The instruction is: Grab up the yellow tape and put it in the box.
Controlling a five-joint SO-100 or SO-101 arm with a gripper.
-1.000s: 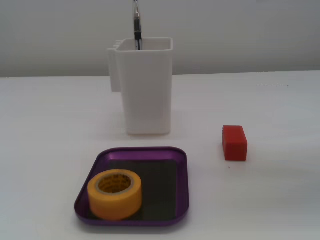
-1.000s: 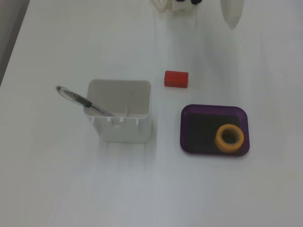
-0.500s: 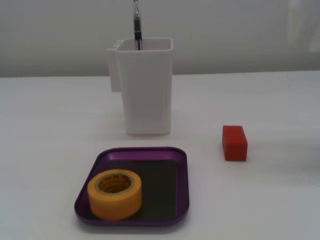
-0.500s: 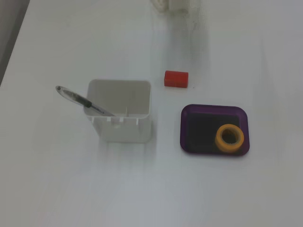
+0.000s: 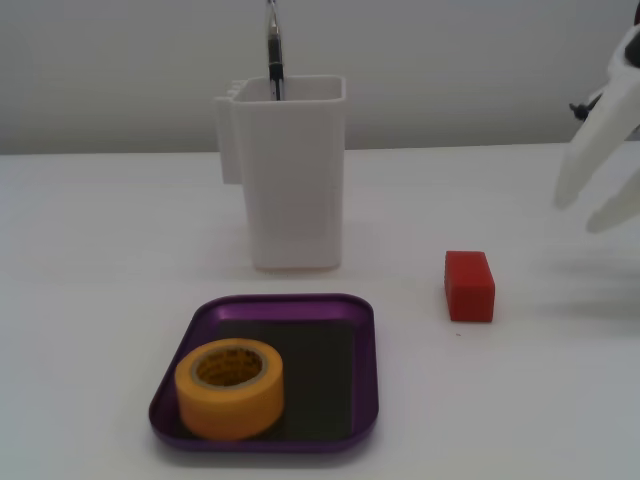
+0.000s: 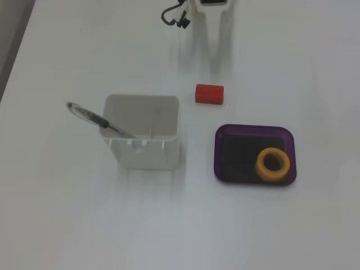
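**Yellow tape lay in purple tray, gripper parted and empty**

The thick roll of yellow-orange tape (image 5: 230,388) (image 6: 273,163) lay flat inside the shallow purple metal tray (image 5: 366,330) (image 6: 223,134), in its near-left corner in a fixed view. The white two-finger gripper (image 5: 596,208) (image 6: 216,48) hung well apart, fingers spread, holding nothing. A small red block (image 5: 469,286) sat beside the tray, behind it a tall white plastic container (image 5: 292,180) holding a pen (image 6: 98,120).

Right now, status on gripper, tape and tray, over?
Gripper open, empty, off to the side. Yellow tape lying flat inside the purple tray. Red block clear of both.
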